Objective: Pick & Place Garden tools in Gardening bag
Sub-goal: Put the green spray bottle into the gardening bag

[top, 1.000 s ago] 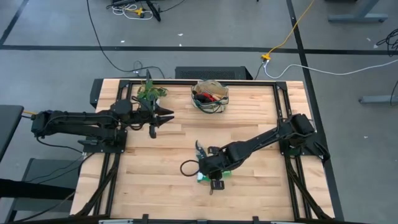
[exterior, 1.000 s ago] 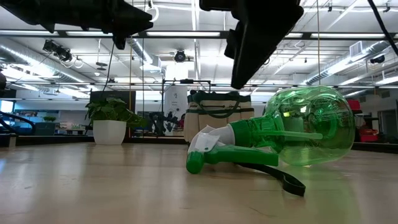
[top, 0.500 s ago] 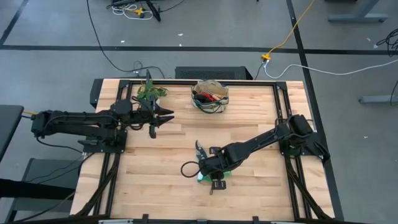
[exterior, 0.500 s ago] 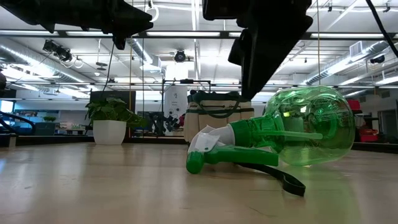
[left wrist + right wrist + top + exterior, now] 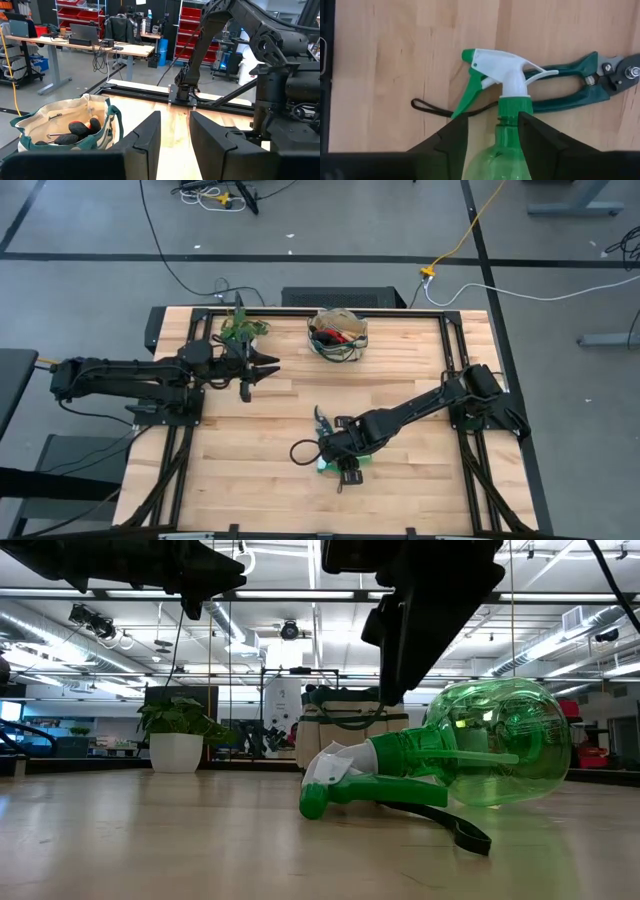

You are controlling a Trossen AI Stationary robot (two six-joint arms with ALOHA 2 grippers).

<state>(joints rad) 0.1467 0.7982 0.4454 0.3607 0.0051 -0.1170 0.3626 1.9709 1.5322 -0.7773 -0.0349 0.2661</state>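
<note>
Green plastic marks the spray bottle, which is seen lying on its side low in the middle of the high view, its neck framed between the spread fingers of the right gripper, with no contact to be made out. Dark-handled shears are laid on the wood just beside the bottle's white trigger, while the canvas bag is set at the upper middle of the table with tools inside. At upper left, beside the potted plant, the left gripper is held above the wood with its jaws apart and nothing between them.
</note>
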